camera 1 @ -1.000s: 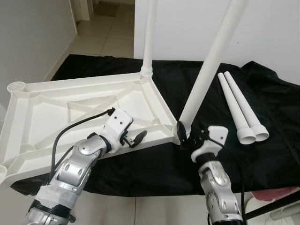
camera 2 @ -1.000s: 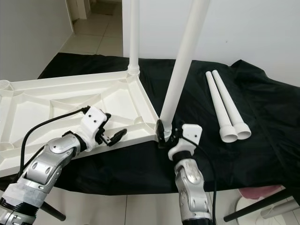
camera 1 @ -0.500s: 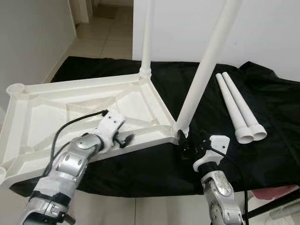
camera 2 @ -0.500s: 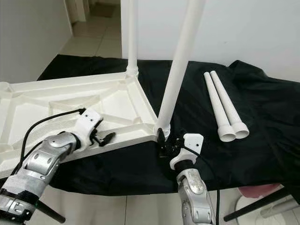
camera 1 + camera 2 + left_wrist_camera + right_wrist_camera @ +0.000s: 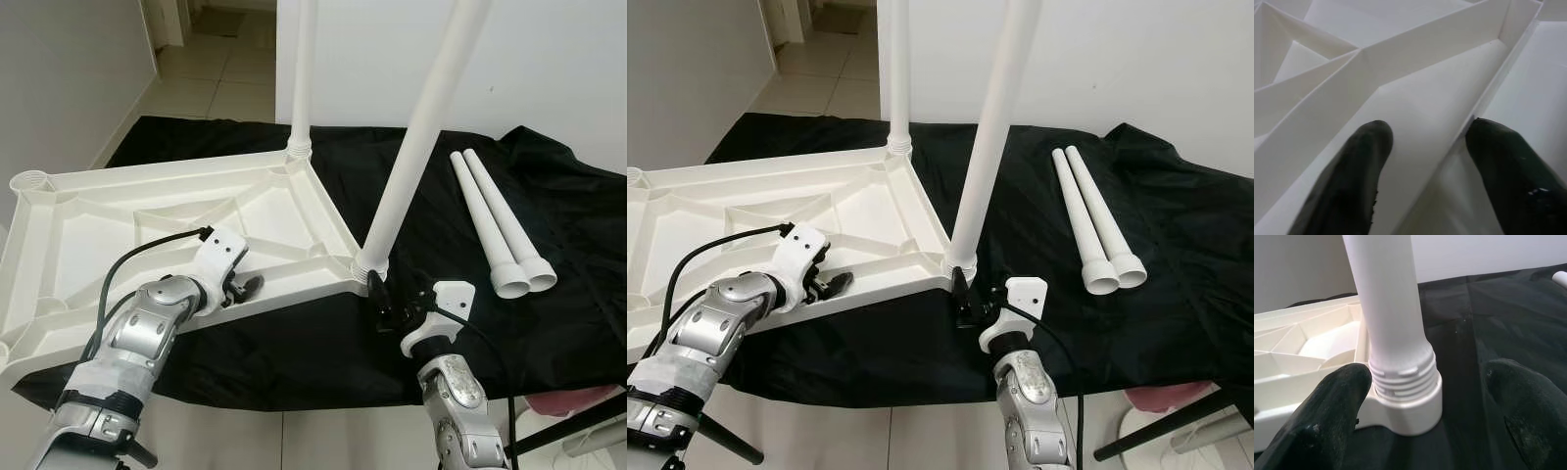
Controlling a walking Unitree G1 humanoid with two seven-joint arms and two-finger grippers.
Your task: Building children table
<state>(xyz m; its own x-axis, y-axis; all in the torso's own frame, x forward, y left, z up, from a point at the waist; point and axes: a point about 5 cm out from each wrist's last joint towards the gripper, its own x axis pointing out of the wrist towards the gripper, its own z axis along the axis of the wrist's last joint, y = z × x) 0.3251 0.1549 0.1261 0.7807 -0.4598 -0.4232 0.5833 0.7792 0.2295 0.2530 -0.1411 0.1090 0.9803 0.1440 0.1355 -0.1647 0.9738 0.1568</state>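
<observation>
The white tabletop lies upside down on a black cloth. One white leg stands in its far corner. A second leg stands in the near right corner socket. My right gripper is open just in front of that socket, with a finger to either side of it and not touching. My left gripper is open at the tabletop's near rim, its fingertips straddling an inner rib just inside the rim. Two loose legs lie side by side at the right.
An empty corner socket is at the tabletop's far left. The cloth-covered surface ends close in front of me, and the tabletop overhangs it at the near left. A pink object sits low at the right. Tiled floor runs beyond, along the white wall.
My right gripper has come off the base of the near leg and drawn back a little. My left gripper has slid left along the near rim.
</observation>
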